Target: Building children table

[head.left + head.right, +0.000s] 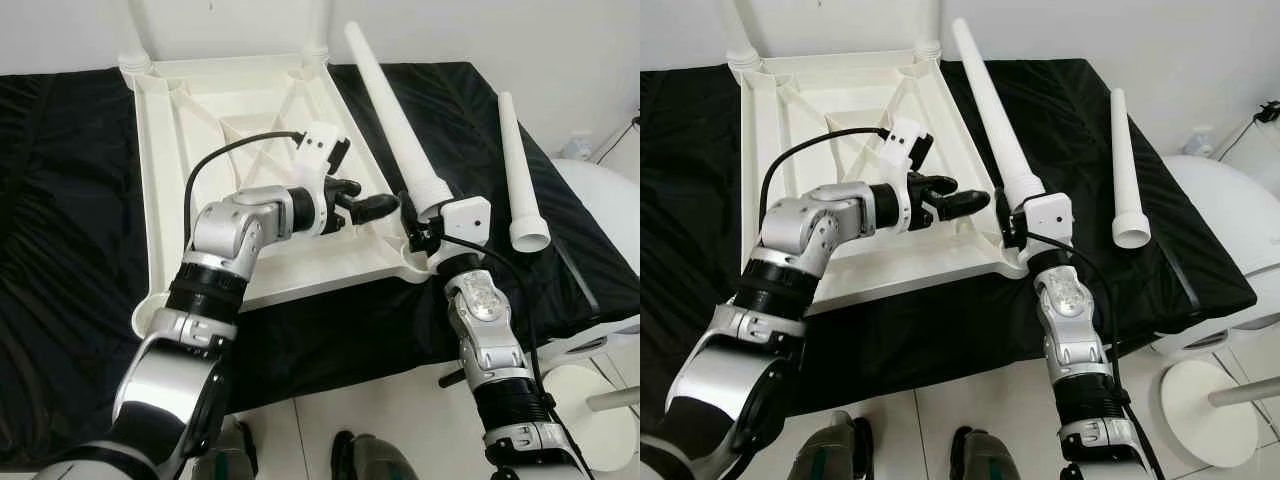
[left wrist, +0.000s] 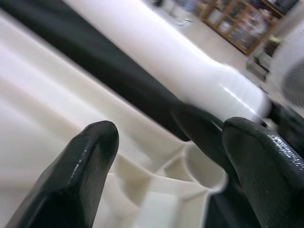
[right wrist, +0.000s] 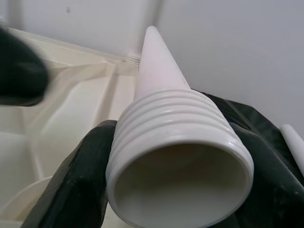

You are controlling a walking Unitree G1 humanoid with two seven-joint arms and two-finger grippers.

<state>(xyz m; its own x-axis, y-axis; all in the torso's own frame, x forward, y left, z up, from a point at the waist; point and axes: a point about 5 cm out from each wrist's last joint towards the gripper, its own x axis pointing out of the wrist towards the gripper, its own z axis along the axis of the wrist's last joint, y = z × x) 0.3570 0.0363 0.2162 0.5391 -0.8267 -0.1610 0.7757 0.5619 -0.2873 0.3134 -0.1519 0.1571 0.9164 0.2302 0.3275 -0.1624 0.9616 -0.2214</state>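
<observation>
Black cloth (image 1: 60,200): covers the work surface under all the parts, probably so the white plastic neither slides nor scuffs
Tabletop (image 1: 190,130): white, lies upside down on the cloth with ribs and leg sockets facing up, which is how legs must go in; two legs already stand in the far corners
Left gripper (image 1: 385,205): reaches across the tabletop's underside toward the near right corner, fingers spread apart and holding nothing; it looks posted there to steady the tabletop or guide the leg
Corner socket (image 2: 204,166): round, open, seen just beyond the left fingertips (image 2: 85,161) in the wrist view; it is the target and is not yet filled
Held leg (image 1: 395,125): long white cone, tip pointing away, threaded wide end near the robot and just beside the corner socket
Right gripper (image 1: 420,225): clamped on the held leg at its ribbed end (image 3: 180,142), a grip close to the thread that should give control for turning it upright into the socket
Spare leg (image 1: 520,170): lies flat on the cloth, well apart to the right, waiting its turn
</observation>
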